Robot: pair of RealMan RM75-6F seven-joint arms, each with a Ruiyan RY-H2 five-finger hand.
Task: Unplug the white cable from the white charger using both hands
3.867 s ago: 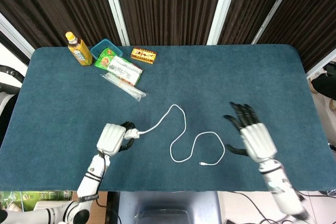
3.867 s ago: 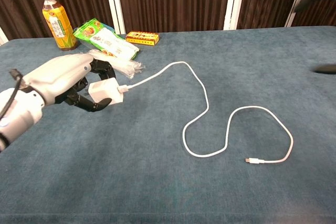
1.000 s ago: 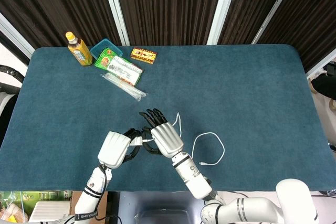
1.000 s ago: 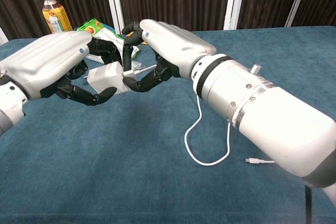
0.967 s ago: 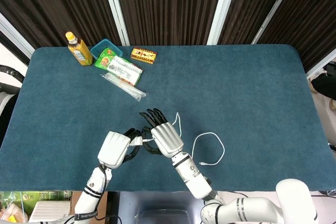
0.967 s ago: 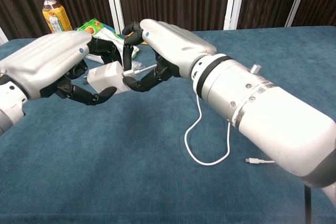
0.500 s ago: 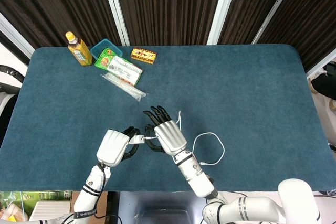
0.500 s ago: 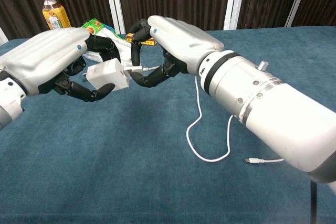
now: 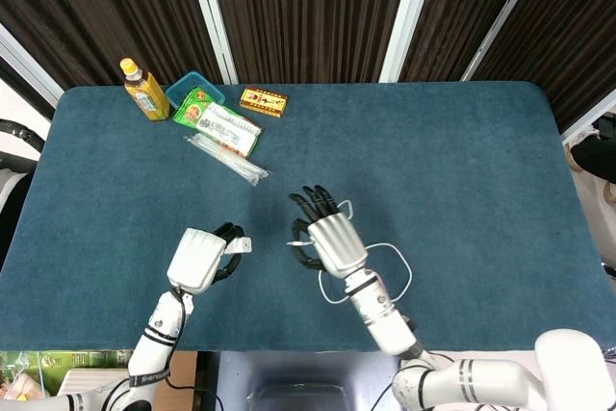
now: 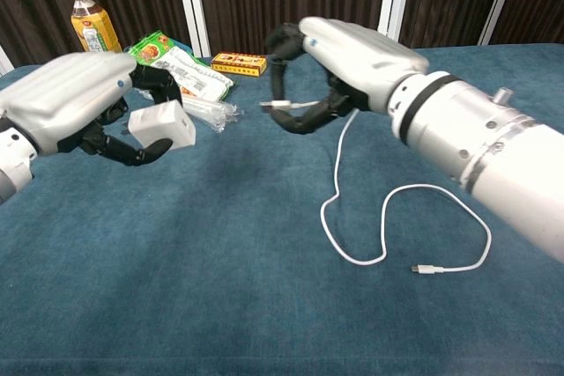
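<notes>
Pulled apart since half second ago: white cable [image 10: 339, 184] plug out of white charger [image 10: 162, 127]. Left hand [image 10: 75, 103] gripping charger aloft; right hand [image 10: 339, 63] pinching plug. Risk: cable slack snagging, yanking plug loose.

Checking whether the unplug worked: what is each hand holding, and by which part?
The left hand grips the white charger by its body; the right hand pinches the white cable near its plug end, apart from the charger.

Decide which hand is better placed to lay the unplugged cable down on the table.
Right. The right hand already pinches the cable by its plug, while the left hand holds the charger.
</notes>
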